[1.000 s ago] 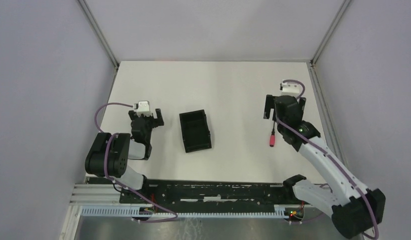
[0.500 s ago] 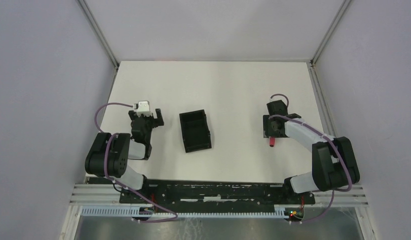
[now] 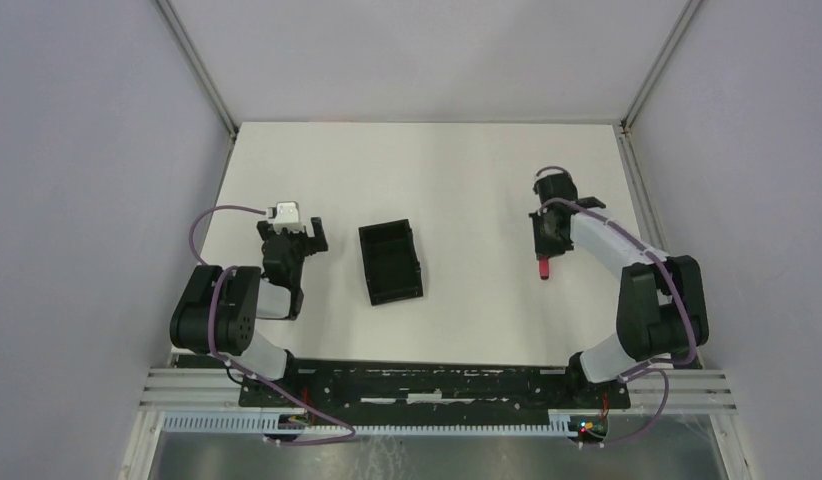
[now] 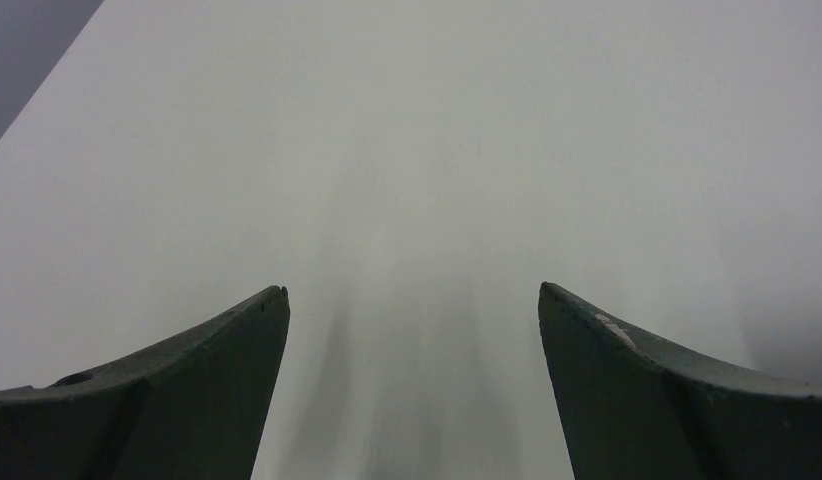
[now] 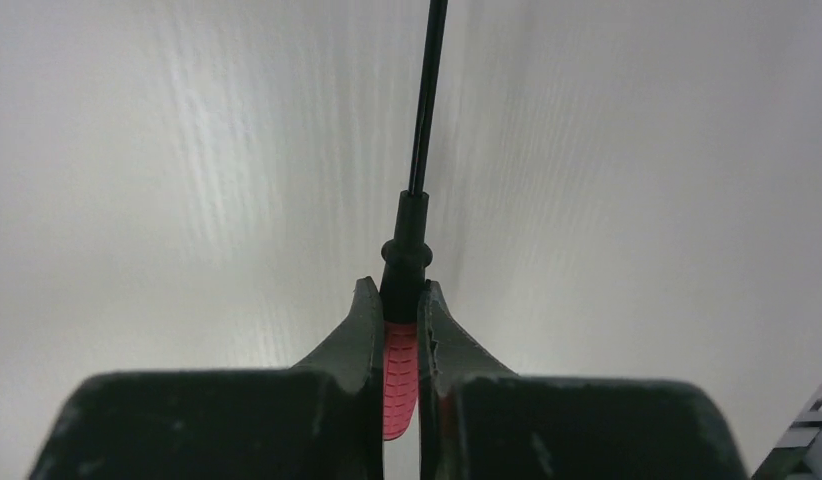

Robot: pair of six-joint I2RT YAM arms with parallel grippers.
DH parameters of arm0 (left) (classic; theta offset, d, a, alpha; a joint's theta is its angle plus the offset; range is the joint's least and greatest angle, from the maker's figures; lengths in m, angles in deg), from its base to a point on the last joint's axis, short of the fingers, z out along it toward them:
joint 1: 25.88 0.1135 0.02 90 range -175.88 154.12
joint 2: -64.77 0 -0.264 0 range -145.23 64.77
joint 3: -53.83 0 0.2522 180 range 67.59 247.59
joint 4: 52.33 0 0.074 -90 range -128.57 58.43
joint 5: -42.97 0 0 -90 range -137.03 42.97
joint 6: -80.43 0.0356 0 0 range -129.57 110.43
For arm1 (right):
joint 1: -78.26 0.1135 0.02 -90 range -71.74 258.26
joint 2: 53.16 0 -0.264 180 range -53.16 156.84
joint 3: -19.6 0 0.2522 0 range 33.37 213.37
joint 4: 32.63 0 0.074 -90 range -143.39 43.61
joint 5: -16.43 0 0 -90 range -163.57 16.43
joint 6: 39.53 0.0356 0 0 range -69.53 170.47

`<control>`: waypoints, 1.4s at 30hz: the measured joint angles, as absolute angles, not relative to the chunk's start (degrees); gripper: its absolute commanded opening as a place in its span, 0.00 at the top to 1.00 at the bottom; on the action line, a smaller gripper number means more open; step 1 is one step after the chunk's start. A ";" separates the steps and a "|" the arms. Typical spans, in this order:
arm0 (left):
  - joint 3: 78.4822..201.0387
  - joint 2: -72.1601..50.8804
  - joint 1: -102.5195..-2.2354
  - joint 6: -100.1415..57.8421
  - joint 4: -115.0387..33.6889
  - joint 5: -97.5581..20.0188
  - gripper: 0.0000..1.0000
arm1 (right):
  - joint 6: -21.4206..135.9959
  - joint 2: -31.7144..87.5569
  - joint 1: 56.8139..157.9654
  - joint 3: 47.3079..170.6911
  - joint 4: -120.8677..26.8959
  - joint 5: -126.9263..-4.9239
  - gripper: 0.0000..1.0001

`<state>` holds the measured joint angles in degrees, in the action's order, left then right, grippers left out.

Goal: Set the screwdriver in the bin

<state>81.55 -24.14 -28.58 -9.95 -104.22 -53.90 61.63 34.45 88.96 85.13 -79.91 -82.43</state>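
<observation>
Screwdriver (image 5: 399, 385): red handle pinched between right fingers (image 5: 359, 335), dark shaft pointing out ahead. Sits at right side of worktop (image 3: 457, 180); lifted or touching, cannot tell. Grip on handle likely because thicker and ribbed, surer than thin shaft. Bin (image 3: 367, 265) well apart to left, open top up for drop. Left fingers (image 4: 217, 385) spread wide, holding nothing, parked left of bin.
</observation>
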 measured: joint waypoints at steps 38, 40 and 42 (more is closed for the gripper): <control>81.55 -24.14 -28.58 -9.95 -104.22 -53.90 0.00 | 62.92 58.72 133.05 127.19 -78.05 -80.57 1.00; 81.55 -24.14 -28.58 -9.95 -104.22 -53.90 0.00 | 61.61 59.26 133.66 126.25 -77.66 -80.92 1.00; 81.55 -24.14 -28.58 -9.95 -104.22 -53.90 0.00 | 60.76 59.33 133.99 125.00 -77.42 -81.29 1.00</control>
